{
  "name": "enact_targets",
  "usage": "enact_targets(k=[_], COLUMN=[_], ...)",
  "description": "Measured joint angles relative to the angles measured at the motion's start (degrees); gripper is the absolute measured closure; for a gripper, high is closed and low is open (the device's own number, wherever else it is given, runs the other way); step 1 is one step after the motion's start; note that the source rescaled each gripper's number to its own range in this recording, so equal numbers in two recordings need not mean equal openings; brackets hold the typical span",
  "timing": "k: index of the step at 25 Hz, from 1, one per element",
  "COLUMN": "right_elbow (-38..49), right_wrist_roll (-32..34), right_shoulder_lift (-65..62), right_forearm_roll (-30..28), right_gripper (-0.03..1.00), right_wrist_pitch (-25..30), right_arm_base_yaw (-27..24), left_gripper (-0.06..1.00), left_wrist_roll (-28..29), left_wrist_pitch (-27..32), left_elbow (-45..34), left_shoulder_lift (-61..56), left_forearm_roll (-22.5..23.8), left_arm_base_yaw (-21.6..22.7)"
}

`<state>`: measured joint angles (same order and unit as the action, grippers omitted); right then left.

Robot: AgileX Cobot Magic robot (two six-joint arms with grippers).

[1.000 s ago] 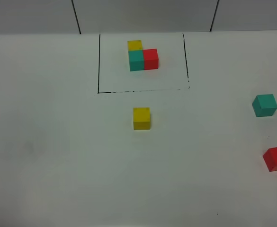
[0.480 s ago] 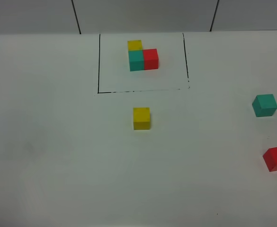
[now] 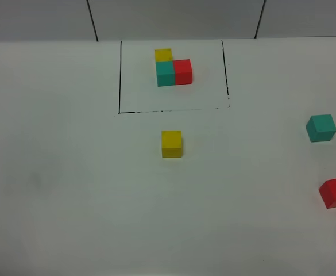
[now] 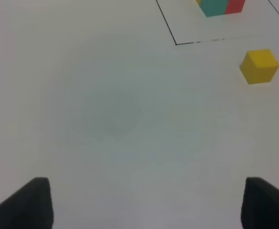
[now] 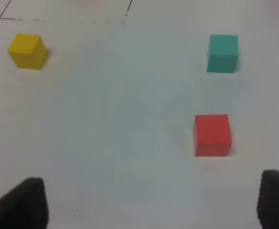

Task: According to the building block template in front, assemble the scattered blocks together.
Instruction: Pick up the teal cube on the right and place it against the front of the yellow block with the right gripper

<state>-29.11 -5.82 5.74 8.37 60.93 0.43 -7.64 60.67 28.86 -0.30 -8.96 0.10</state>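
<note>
The template [image 3: 173,70] is an L of yellow, teal-green and red cubes inside a black-line rectangle at the back centre; part of it shows in the left wrist view [image 4: 221,6]. The loose yellow cube [image 3: 172,144] sits just in front of the frame, also in the left wrist view [image 4: 259,66] and the right wrist view [image 5: 28,51]. The loose teal-green cube [image 3: 321,127] [image 5: 222,53] and the loose red cube [image 3: 335,192] [image 5: 212,135] lie at the right edge. My left gripper [image 4: 144,202] and right gripper [image 5: 151,202] are open and empty above the table. Neither shows in the exterior view.
The white table [image 3: 70,190] ends at a grey wall with dark seams [image 3: 93,20] behind the frame. The red cube lies close to the right border of the exterior view.
</note>
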Motion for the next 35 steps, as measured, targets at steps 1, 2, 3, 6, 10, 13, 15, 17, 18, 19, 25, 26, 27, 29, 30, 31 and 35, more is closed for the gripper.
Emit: enact_targets(k=[1, 2, 3, 6, 10, 13, 15, 17, 18, 19, 25, 26, 27, 29, 30, 31, 35], right_elbow=[-0.3, -0.5, -0.7, -0.9, -1.0, -1.1, -1.1, -1.1, -1.1, -1.1, -1.1, -1.1, -1.1, -1.1, -1.1, -1.1, -1.1], right_wrist_roll=[0.0, 0.0, 0.0, 0.0, 0.0, 0.0, 0.0, 0.0, 0.0, 0.0, 0.0, 0.0, 0.0, 0.2, 0.3, 0.3, 0.4], right_shoulder_lift=[1.2, 2.3, 3.6, 7.8, 13.7, 18.2, 21.2, 23.9, 25.2, 26.4, 30.4, 30.5, 30.5, 30.5, 30.5, 30.5, 30.7], right_forearm_roll=[-0.1, -0.2, -0.2, -0.2, -0.2, -0.2, -0.5, -1.1, -1.3, -1.4, -2.6, -3.2, -3.7, -4.3, -4.5, -4.5, -4.6], right_gripper=[-0.03, -0.03, -0.03, -0.03, -0.03, -0.03, -0.03, -0.03, -0.03, -0.03, -0.03, -0.03, -0.03, -0.03, -0.03, -0.03, -0.03], right_wrist_pitch=[0.0, 0.1, 0.1, 0.1, -0.2, -1.2, -1.9, -2.7, -3.1, -3.6, -5.2, -5.5, -5.5, -5.7, -5.8, -5.8, -6.2], right_arm_base_yaw=[0.0, 0.0, 0.0, 0.0, 0.0, 0.0, 0.0, 0.0, 0.0, 0.0, 0.0, 0.0, 0.0, 0.0, 0.0, 0.0, 0.0], left_gripper=[0.04, 0.04, 0.04, 0.04, 0.04, 0.04, 0.04, 0.04, 0.04, 0.04, 0.04, 0.04, 0.04, 0.04, 0.04, 0.04, 0.04], left_wrist_roll=[0.0, 0.0, 0.0, 0.0, 0.0, 0.0, 0.0, 0.0, 0.0, 0.0, 0.0, 0.0, 0.0, 0.0, 0.0, 0.0, 0.0], left_wrist_pitch=[0.0, 0.0, 0.0, 0.0, 0.0, 0.0, 0.0, 0.0, 0.0, 0.0, 0.0, 0.0, 0.0, 0.0, 0.0, 0.0, 0.0], left_elbow=[0.0, 0.0, 0.0, 0.0, 0.0, 0.0, 0.0, 0.0, 0.0, 0.0, 0.0, 0.0, 0.0, 0.0, 0.0, 0.0, 0.0], left_shoulder_lift=[0.0, 0.0, 0.0, 0.0, 0.0, 0.0, 0.0, 0.0, 0.0, 0.0, 0.0, 0.0, 0.0, 0.0, 0.0, 0.0, 0.0], left_forearm_roll=[0.0, 0.0, 0.0, 0.0, 0.0, 0.0, 0.0, 0.0, 0.0, 0.0, 0.0, 0.0, 0.0, 0.0, 0.0, 0.0, 0.0], left_arm_base_yaw=[0.0, 0.0, 0.0, 0.0, 0.0, 0.0, 0.0, 0.0, 0.0, 0.0, 0.0, 0.0, 0.0, 0.0, 0.0, 0.0, 0.0])
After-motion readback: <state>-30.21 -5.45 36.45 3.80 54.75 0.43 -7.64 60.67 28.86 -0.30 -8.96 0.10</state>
